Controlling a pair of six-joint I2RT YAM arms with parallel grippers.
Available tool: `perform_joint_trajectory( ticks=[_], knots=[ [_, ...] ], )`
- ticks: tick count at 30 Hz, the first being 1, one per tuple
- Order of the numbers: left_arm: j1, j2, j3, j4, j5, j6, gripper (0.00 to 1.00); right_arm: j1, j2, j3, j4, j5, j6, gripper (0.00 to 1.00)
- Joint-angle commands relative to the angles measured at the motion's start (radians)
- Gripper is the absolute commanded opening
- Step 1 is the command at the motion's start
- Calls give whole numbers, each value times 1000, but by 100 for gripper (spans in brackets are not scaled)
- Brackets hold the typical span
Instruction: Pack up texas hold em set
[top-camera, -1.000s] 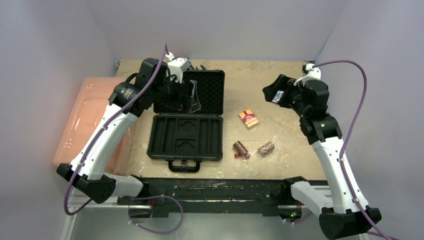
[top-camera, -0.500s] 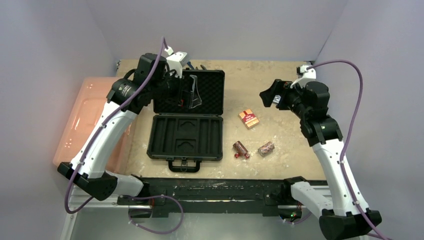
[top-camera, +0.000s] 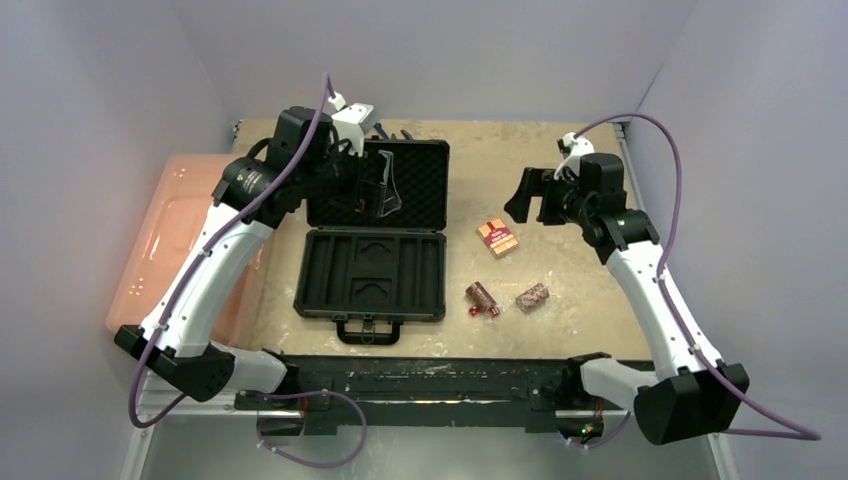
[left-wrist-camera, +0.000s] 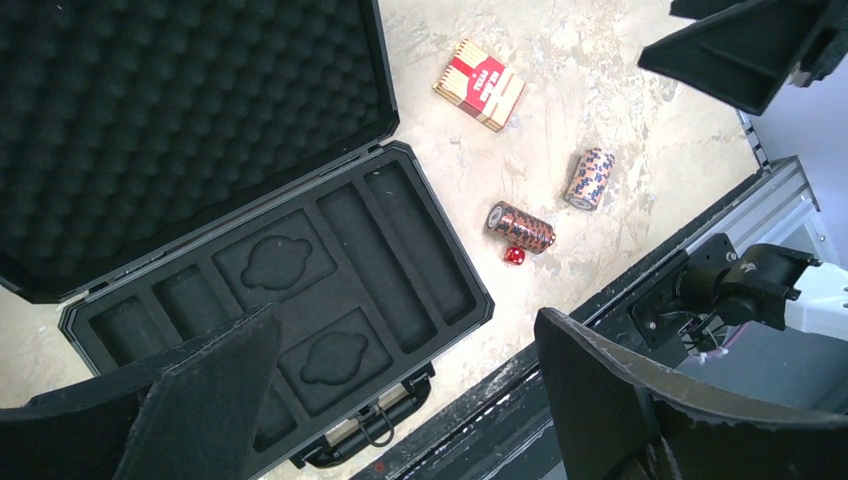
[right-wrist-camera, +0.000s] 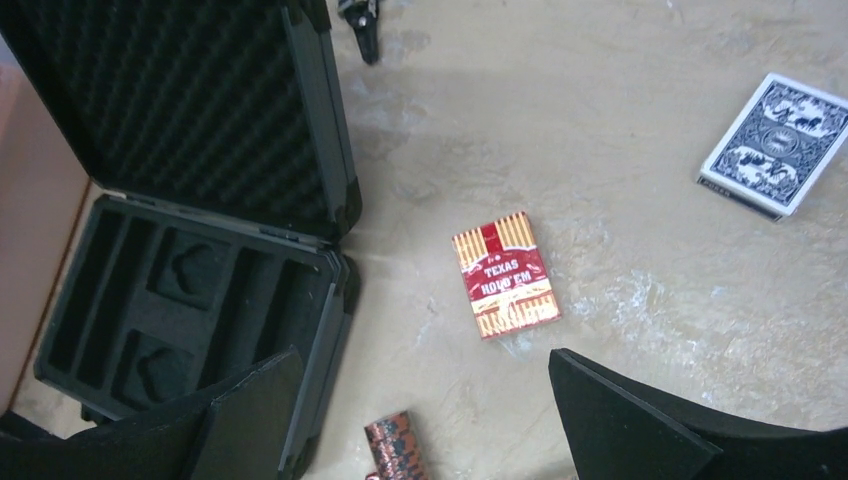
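The black case lies open, its slotted foam base (top-camera: 370, 275) toward me and its lid (top-camera: 415, 185) behind; the slots look empty. A red card deck (top-camera: 497, 238) lies right of the case. Two reddish chip rolls (top-camera: 482, 297) (top-camera: 532, 297) and two red dice (top-camera: 472, 311) lie nearer me. My left gripper (top-camera: 378, 195) hovers open and empty over the lid's left side. My right gripper (top-camera: 530, 195) is open and empty, above and just behind the red deck (right-wrist-camera: 505, 274). A blue deck (right-wrist-camera: 773, 145) shows only in the right wrist view, right of the red one.
A large pink translucent bin (top-camera: 185, 230) stands left of the case, beside the table edge. Dark tool handles (top-camera: 395, 132) lie behind the lid at the table's far edge. A black rail (top-camera: 420, 375) runs along the near edge.
My right arm has lowered and turned its gripper, which is still well above the table. My left gripper rose slightly a second ago, then held still.
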Motion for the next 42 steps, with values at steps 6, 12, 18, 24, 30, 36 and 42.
perform_joint_trajectory(
  ticks=[6, 12, 18, 24, 30, 36, 42],
  knots=[
    [-4, -10, 29, 22, -5, 22, 96, 62, 193, 137, -91, 40, -86, 99],
    [-4, -3, 39, 20, -17, 28, 96, 105, 353, 223, -112, 153, -98, 99],
    [-4, -20, 17, 14, -39, 41, 96, 134, 504, 274, -176, 273, -123, 99],
    [-4, -35, -16, 14, -45, 44, 96, 149, 594, 274, -171, 304, -114, 99],
    [-4, -48, -30, 16, -50, 51, 96, 182, 662, 295, -162, 386, -130, 99],
    [-4, -59, -42, 12, -27, 49, 97, 207, 718, 279, -135, 367, -130, 99],
    [-4, -55, -35, 17, -14, 42, 97, 208, 791, 307, -115, 378, -120, 99]
  ],
)
